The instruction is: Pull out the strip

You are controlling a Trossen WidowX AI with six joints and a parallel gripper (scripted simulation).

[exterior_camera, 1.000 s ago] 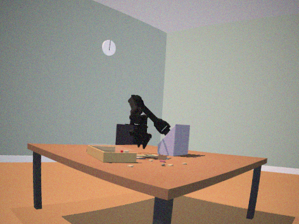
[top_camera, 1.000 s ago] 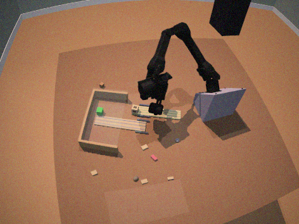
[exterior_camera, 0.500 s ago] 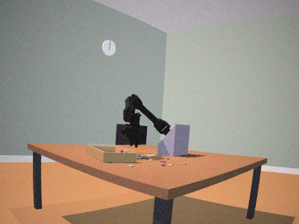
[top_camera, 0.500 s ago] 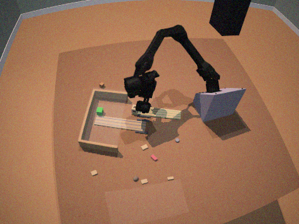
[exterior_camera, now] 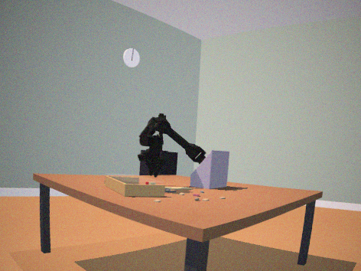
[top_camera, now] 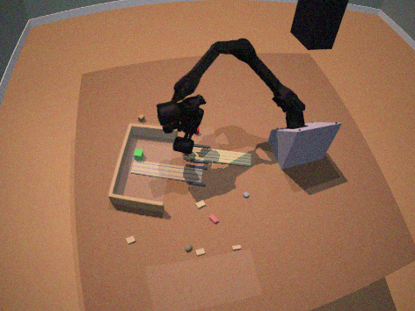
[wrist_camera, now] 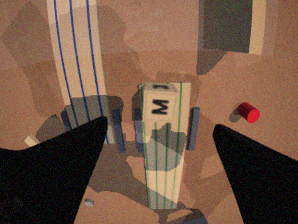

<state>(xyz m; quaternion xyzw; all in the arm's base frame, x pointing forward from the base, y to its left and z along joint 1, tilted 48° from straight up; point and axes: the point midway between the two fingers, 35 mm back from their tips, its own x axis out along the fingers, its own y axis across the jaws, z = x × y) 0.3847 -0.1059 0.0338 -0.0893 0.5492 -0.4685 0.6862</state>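
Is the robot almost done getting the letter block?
About halfway. Done: the green-lined strip lies pulled out of the tray, toward the base. In hand: nothing; the open hand hovers above the block marked M, which sits on the strip's end. Left: lower, close on the block and lift it. The blue-lined strip looks untouched in the tray.

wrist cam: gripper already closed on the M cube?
No. The gripper is open, both fingers standing wide on either side of the labelled cube, which sits untouched on the green-lined strip.
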